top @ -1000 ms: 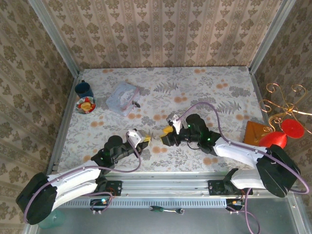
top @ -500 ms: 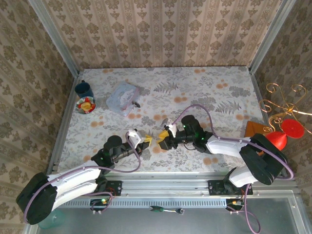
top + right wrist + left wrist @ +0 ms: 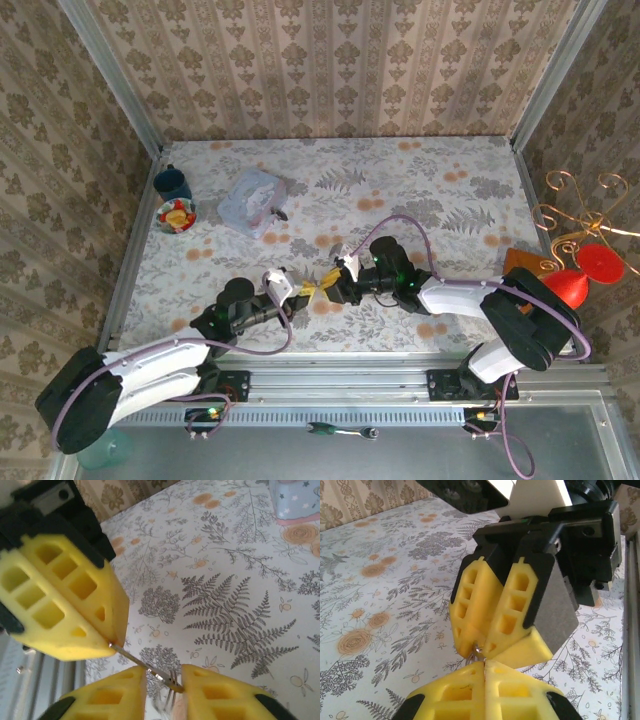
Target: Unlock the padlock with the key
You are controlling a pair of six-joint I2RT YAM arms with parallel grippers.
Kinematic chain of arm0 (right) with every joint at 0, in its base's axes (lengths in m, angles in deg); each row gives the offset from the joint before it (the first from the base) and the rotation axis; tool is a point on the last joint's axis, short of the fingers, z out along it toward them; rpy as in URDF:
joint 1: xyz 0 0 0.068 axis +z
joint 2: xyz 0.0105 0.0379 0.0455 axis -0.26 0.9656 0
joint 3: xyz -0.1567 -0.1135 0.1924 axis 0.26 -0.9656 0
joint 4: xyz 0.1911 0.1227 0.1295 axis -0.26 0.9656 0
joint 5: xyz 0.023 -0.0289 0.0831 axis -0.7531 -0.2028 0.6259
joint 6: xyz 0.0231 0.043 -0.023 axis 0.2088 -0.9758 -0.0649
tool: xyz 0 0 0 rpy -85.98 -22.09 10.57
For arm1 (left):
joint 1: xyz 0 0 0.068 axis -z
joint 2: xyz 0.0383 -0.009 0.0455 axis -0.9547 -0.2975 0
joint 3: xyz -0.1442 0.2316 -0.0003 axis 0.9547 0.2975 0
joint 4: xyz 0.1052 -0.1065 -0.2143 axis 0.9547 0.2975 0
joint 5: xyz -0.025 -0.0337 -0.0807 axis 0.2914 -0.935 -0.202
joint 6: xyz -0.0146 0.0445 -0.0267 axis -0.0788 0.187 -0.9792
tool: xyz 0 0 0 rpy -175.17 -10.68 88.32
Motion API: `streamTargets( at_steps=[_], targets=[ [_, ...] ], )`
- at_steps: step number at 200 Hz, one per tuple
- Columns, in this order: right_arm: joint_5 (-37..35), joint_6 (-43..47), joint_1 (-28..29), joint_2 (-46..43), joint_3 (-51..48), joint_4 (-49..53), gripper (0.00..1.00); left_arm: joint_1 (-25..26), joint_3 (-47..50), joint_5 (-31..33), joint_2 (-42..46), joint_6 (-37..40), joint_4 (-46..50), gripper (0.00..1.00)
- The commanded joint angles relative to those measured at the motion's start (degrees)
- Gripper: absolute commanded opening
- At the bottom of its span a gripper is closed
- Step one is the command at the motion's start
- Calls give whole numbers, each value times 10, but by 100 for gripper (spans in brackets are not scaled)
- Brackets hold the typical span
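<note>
A thin silver key bridges my two grippers low over the table's near middle. My left gripper is shut on one end of it, its yellow fingers pressed together. My right gripper faces it tip to tip. Its jaws have closed in to a narrow gap, and between its fingers is the key's other end, where a small ring hangs. In the left wrist view the right gripper meets the key just above my left fingertips. The padlock is out of view.
A blue mug and a small bowl stand at the far left. Beside them lies a clear plastic bag. A brown block sits at the right edge, with a red and gold ornament beyond it.
My right gripper has slid left to meet the left one, and its jaws have narrowed around the key. The left arm has barely moved.
</note>
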Motion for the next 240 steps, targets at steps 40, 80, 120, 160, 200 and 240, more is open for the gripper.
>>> streamTargets(
  at_steps=[40, 80, 120, 160, 200, 240],
  targets=[
    [-27, -5, -3, 7, 10, 6, 0, 4, -16, 1, 3, 1, -15, 0],
    [-44, -10, 4, -13, 11, 30, 0, -1, -26, 20, 4, -9, 9, 22],
    [-105, 16, 31, -53, 4, 74, 0, -43, -28, -16, 29, -64, 27, 40],
    [-94, 19, 58, -86, 8, 86, 0, -79, -21, -143, 6, -134, -53, 43],
    [-96, 16, 72, -93, 14, 85, 0, -79, -28, -186, -20, -146, -73, 43],
    [-104, 18, 88, -103, 22, 92, 0, -79, -33, -188, -28, -143, -70, 11]
  ],
)
